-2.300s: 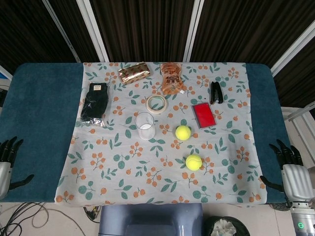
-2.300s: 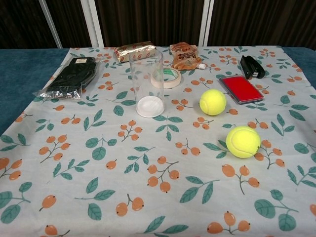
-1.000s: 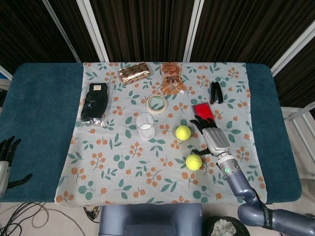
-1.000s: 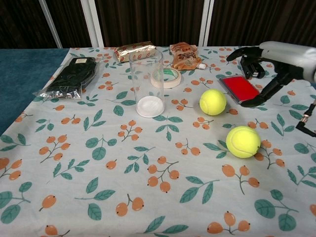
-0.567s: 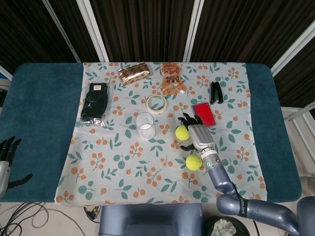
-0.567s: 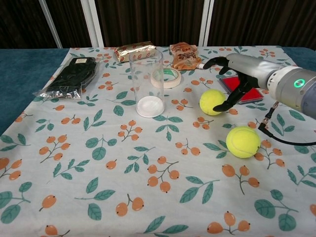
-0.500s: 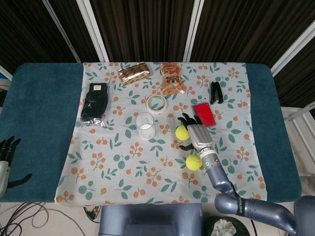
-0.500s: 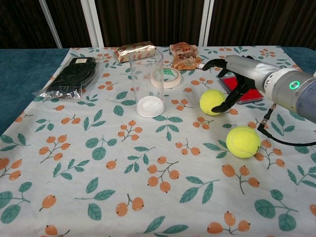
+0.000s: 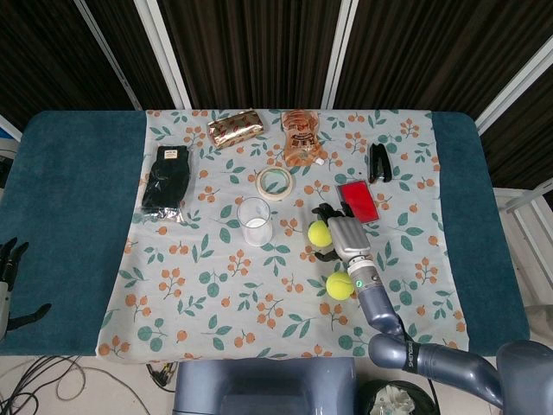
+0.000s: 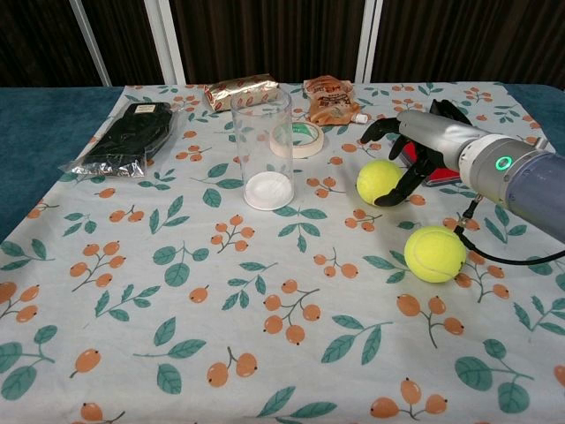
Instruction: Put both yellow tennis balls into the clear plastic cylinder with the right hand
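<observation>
**Closing in on the first ball**

My right hand (image 10: 415, 146) has swung in from the table's edge and now arches over the farther tennis ball (image 10: 380, 181), fingers spread, thumb down at the ball's right side; I judge the grasp imminent, not yet made. The ball sits right of the clear cylinder (image 10: 262, 146). The second tennis ball (image 10: 433, 253) lies nearer me, further right of the cylinder. My left hand (image 9: 9, 290) hangs idle, fingers apart, far left of the cylinder.

A lab: floral-clothed table (image 9: 216, 294) before dark panels (image 9: 251, 52), cables (image 9: 43, 372) underneath
</observation>
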Motion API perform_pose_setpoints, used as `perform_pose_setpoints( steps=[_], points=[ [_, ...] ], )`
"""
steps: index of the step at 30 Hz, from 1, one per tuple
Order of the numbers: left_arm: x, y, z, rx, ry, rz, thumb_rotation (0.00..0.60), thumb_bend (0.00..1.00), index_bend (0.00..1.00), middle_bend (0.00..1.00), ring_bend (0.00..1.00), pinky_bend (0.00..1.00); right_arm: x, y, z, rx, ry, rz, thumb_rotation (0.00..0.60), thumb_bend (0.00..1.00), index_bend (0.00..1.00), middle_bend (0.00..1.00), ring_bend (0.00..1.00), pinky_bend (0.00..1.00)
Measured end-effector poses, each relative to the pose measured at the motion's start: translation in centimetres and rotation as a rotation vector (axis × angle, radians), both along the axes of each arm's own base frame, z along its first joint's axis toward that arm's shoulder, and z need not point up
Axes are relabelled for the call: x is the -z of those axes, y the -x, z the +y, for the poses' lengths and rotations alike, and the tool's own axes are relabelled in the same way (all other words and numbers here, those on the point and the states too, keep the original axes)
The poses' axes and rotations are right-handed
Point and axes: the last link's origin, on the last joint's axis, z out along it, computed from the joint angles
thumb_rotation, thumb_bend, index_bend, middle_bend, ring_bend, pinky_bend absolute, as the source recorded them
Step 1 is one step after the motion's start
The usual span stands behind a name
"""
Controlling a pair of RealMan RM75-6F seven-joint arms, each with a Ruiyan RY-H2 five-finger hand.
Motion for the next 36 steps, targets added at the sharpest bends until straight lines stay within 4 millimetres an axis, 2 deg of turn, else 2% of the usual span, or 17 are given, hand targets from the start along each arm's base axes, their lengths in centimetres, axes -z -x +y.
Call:
perform_pose_setpoints(
  steps=[10, 16, 26, 36],
  points=[
    [-0.2, 0.0, 0.0, 0.006, -0.007, -0.003, 0.600, 0.01, 0.08, 0.00, 0.00, 0.01, 0.8, 0.1, -0.6, 0.001, -0.005, 0.047, 0.600, 0.23, 0.26, 0.17, 0.28, 0.00],
    [-0.3, 0.1, 0.0, 0.003, -0.013, -0.002, 0.600, 0.01, 0.08, 0.00, 0.00, 0.00, 1.2, 0.3, -1.2, 0.018, -0.003, 0.066, 0.600, 0.30, 0.27, 0.19, 0.28, 0.00],
    [-0.4, 0.1, 0.0, 0.001, -0.022, -0.002, 0.600, 0.01, 0.08, 0.00, 0.00, 0.01, 1.8, 0.0, -1.0, 0.009, -0.012, 0.070, 0.600, 0.42, 0.32, 0.24, 0.38, 0.00],
    [-0.6, 0.2, 0.0, -0.007, -0.025, -0.005, 0.600, 0.01, 0.08, 0.00, 0.00, 0.01, 1.7, 0.0, -1.1, 0.009, -0.007, 0.071, 0.600, 0.47, 0.38, 0.32, 0.49, 0.00]
  ],
)
